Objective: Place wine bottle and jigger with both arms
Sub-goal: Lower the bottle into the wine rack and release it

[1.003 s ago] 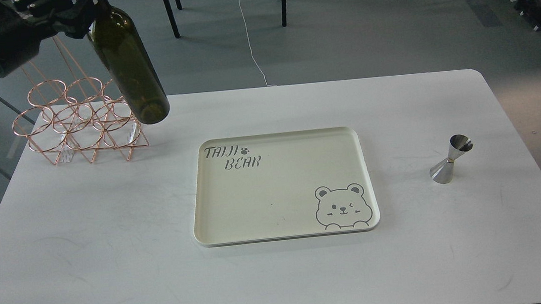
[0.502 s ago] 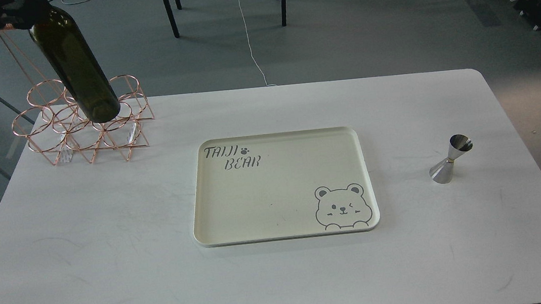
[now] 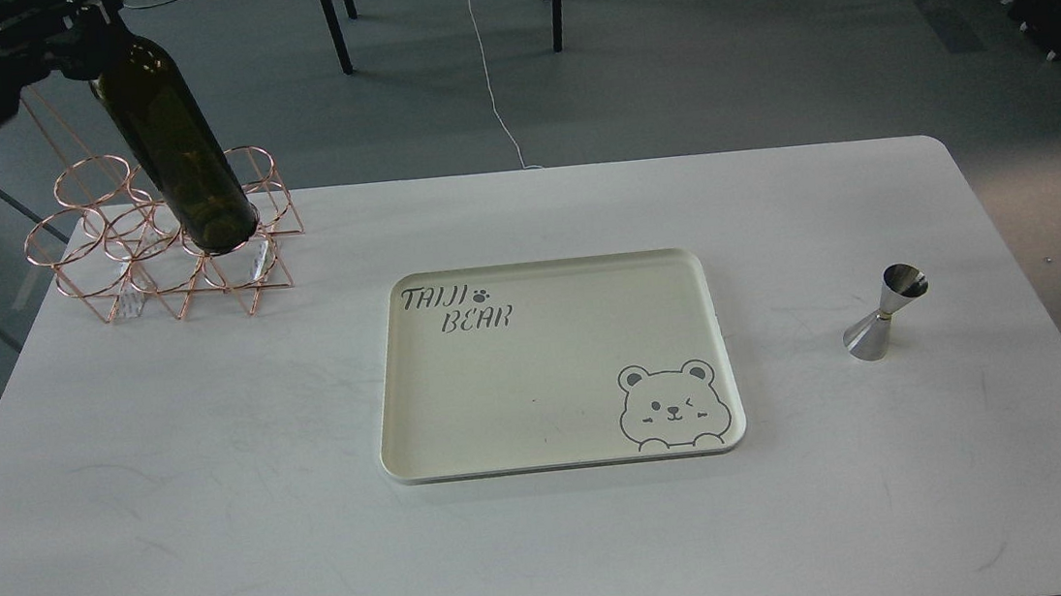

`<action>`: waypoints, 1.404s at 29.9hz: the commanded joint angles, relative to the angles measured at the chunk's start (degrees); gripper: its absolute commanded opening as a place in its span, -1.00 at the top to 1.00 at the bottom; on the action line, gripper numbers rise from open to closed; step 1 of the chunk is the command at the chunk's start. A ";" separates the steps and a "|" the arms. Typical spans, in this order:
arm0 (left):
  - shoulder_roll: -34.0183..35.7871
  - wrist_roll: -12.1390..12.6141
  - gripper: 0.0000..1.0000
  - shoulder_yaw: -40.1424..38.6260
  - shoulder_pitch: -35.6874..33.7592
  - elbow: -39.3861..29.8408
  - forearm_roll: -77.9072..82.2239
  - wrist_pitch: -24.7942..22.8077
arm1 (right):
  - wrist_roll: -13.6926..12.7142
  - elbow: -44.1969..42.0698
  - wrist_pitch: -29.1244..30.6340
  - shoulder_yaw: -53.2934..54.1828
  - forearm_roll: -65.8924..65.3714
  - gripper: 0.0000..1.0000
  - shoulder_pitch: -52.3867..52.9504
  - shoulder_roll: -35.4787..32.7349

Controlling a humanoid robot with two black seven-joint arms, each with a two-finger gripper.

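Tray (image 3: 565,450) lettering reads "TAIJI BEAR"; wine bottle (image 3: 176,157) bears no label.

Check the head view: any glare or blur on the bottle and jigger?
Head view: even, soft lighting and faint shadows. The wine bottle is sharp with a dull sheen; the jigger shows bright reflections yet reads clearly; the left gripper is dark and indistinct.

A big white table (image 3: 221,522) fills most of the view. The floor (image 3: 713,66) behind it is gray. Black chair legs (image 3: 330,15) stand there, and a thin white cord (image 3: 487,68) runs across.
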 commanded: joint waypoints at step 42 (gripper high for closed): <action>-1.92 -0.73 -0.96 7.99 0.00 9.56 -45.39 10.37 | 0.00 0.17 -0.27 3.78 3.15 -0.97 -0.70 -0.08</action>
